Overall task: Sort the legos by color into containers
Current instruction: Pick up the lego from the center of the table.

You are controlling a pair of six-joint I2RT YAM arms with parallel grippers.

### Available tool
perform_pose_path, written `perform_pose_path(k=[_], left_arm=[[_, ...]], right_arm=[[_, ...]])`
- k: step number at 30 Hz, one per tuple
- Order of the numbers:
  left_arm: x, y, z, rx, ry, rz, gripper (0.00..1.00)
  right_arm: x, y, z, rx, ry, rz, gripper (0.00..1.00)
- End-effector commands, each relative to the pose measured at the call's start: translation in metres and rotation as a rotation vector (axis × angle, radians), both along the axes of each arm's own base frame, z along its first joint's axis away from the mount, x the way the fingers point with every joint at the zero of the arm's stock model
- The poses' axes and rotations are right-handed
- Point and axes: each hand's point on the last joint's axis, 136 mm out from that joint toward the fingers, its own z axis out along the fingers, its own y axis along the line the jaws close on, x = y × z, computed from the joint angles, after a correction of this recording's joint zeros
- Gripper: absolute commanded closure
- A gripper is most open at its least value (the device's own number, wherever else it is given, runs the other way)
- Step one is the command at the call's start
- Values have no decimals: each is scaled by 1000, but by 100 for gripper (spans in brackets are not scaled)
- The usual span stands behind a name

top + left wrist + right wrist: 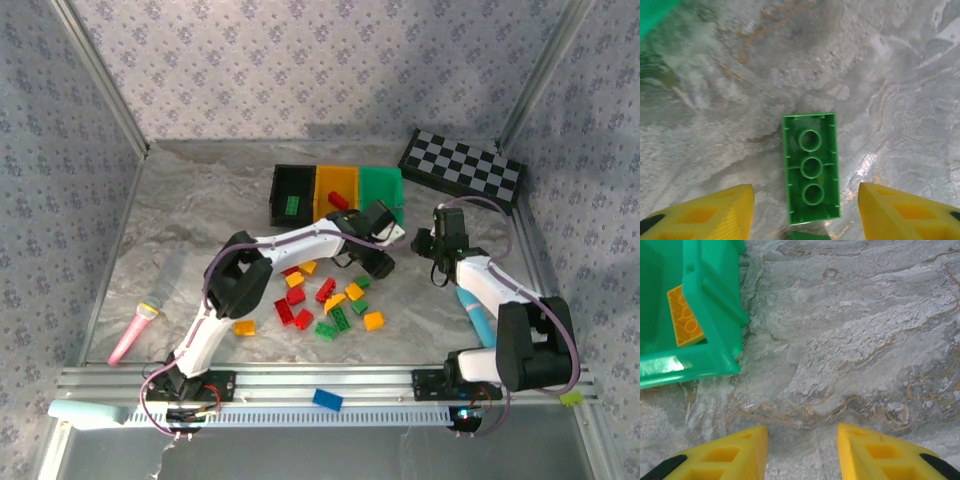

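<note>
Wedge-shaped yellow plastic fingers (700, 215) of the left gripper (805, 190) stand apart, gripping nothing. Between them, untouched, a glossy green brick (811, 167) lies underside up, three round tubes showing, on the veined grey marble-look table (900, 75). The right gripper (801, 432) also gapes over bare table. Farther off sits the smooth green bin (715, 305), a yellow-orange brick (686, 315) lying inside.

- A black-and-white checkered board (462, 168) is seen at the upper right of the top view.
- A pink toy microphone (134, 333) is laid at the lower left of the marbled table (190, 220).
- A lone blue brick (327, 400) is set on the rail at bottom centre.
</note>
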Motion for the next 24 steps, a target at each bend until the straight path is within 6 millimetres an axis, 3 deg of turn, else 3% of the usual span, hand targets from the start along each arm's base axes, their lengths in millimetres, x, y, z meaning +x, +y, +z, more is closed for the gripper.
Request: perform_pose_path(k=[1,8,15,24], left_arm=[[-10,7,-12,116,24,-27,43],[-14,-1,-21,167,59,-49,43],[-3,2,-30,218,23,-19,44],[9,2,-22,189,-49,37,43]], right_arm=[[9,3,14,-17,-82,0,58],[11,8,14,9,-89,5,58],[7,7,22,20,-115,-5,57],[4,-2,26,67,-135,-39,57]])
